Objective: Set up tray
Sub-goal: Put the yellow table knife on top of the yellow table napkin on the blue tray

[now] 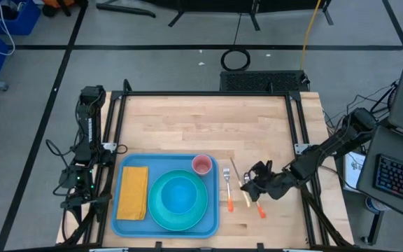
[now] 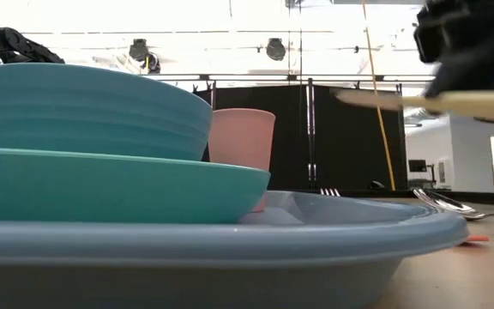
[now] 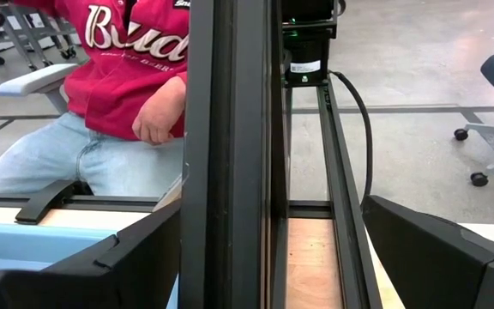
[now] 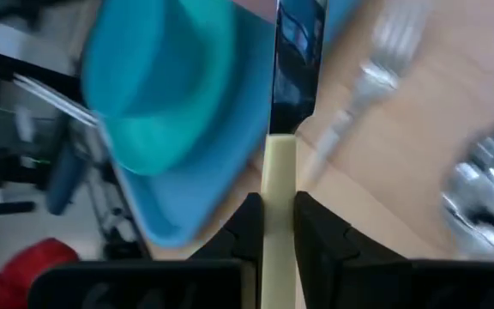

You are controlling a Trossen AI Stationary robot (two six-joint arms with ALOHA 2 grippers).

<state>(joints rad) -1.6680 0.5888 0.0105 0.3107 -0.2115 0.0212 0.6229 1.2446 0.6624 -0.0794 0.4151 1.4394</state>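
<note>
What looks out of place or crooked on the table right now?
Nothing is spilled or damaged. The tray holds the napkin, plate, bowl and cup neatly. Only the knife is off the table, clamped in the right hand beside the fork.

Tray (image 1: 165, 222) holds napkin (image 1: 133, 192), plate (image 1: 178, 201), cup (image 1: 201, 165); fork (image 1: 227, 187) lies beside
</note>
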